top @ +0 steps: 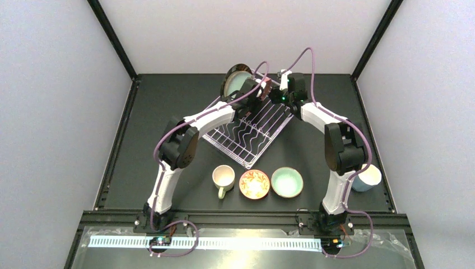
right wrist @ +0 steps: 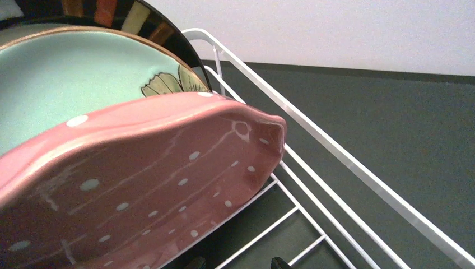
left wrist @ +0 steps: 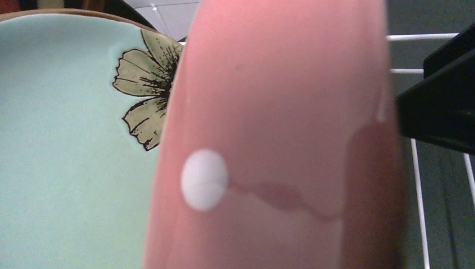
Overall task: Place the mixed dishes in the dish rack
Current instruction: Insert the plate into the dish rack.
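The pink dotted plate [top: 265,88] stands on edge at the far corner of the white wire dish rack [top: 241,148], just in front of the teal flower plate [top: 237,84] and the striped-rim plate [top: 235,69]. My left gripper [top: 259,89] is at the pink plate [left wrist: 280,140], which fills its wrist view and hides the fingers. My right gripper [right wrist: 236,263] hovers open over the rack wires [right wrist: 336,151], beside the pink plate [right wrist: 140,185], nothing between its tips. On the table in front of the rack sit a cream mug [top: 223,178], a red-orange bowl [top: 254,184] and a mint bowl [top: 287,182].
A blue mug [top: 367,178] lies near the right arm's base by the table's right edge. Both arms arch over the rack from the near side. A black part [left wrist: 442,106] of the other arm shows to the right of the pink plate.
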Motion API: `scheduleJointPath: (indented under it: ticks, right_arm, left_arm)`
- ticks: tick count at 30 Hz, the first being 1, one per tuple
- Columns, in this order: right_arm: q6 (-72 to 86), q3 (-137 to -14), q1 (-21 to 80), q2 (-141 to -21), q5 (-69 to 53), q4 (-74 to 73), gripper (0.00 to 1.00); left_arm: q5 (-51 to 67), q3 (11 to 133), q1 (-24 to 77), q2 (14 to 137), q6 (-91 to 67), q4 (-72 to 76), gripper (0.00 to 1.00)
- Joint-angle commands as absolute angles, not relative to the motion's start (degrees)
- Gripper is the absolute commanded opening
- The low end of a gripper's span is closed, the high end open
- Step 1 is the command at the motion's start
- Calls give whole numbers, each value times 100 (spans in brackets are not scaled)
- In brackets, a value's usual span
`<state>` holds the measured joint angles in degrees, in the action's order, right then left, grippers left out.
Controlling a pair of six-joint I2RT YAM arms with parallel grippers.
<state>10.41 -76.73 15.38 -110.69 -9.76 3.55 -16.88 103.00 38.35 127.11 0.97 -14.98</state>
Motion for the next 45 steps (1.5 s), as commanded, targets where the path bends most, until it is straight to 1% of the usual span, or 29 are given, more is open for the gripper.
scheduleJointPath:
  ticks: [1, 3, 5, 8, 22, 24, 45]
  right_arm:
    - [985, -7950, 1519, -11102, -1058, 361, 68]
    - [993, -8028, 1517, -11132, -1064, 308, 68]
    - [978, -8109, 1520, -11159, -1087, 265, 68]
    - [991, -8226, 1521, -11216, -1124, 196, 68]
    - [1013, -8597, 1518, -11475, -1269, 55, 68]
    - [1016, -8652, 1516, -11511, -1283, 32, 68]
    - [1026, -9186, 1521, -11880, -1474, -272, 68]
  left_arm:
    - [-1949, 10480, 3790, 12899, -126, -1721, 85]
    - [-1951, 10562, 3780, 12879, -132, -1767, 85]
    - [-1952, 10647, 3779, 12861, -132, -1815, 89]
    - [-1932, 10767, 3780, 12842, -138, -1906, 90]
    - [-1878, 10985, 3779, 12657, -195, -2095, 91]
    - [-1875, 11016, 3779, 12628, -204, -2117, 94]
    - [-2110, 11294, 3786, 12295, -157, -2268, 95]
